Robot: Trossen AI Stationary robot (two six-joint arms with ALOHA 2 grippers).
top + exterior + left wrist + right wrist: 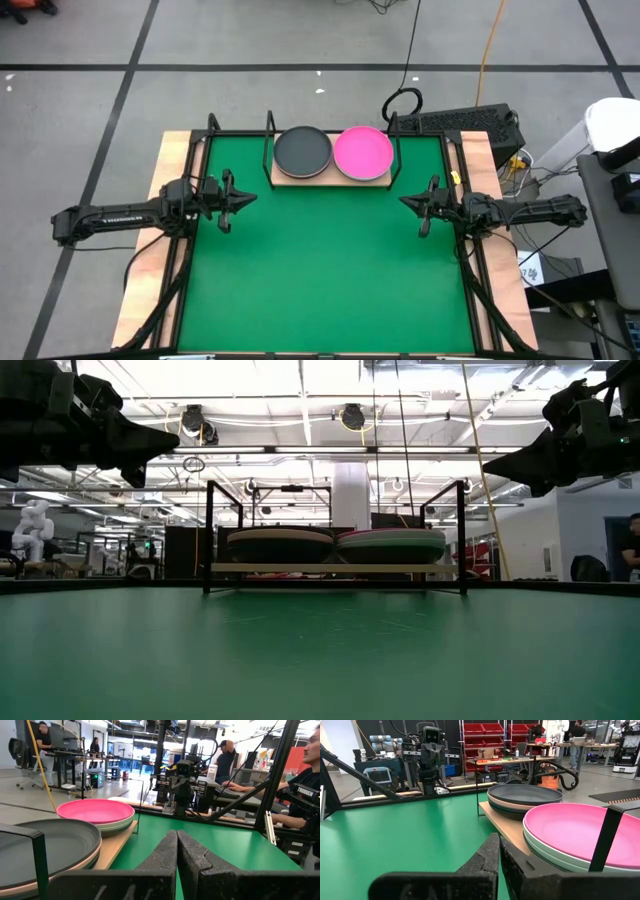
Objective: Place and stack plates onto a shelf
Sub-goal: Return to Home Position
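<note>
Flat light-wood shelf [331, 180] at far edge of green mat [320, 270] holds two stacks: dark grey round plate [302, 150] tops left, hot pink round plate [362, 152] tops right. Left pincer [250, 197], right pincer [405, 201] hover mid-sides, both pressed together.

Black plate [302, 151], pink plate [362, 152] beside, on shelf [330, 181]

A dark grey plate [302, 150] and a hot pink plate [362, 152] are sitting on the light-wood shelf [332, 180], which is lying on a green mat [320, 270].
</note>
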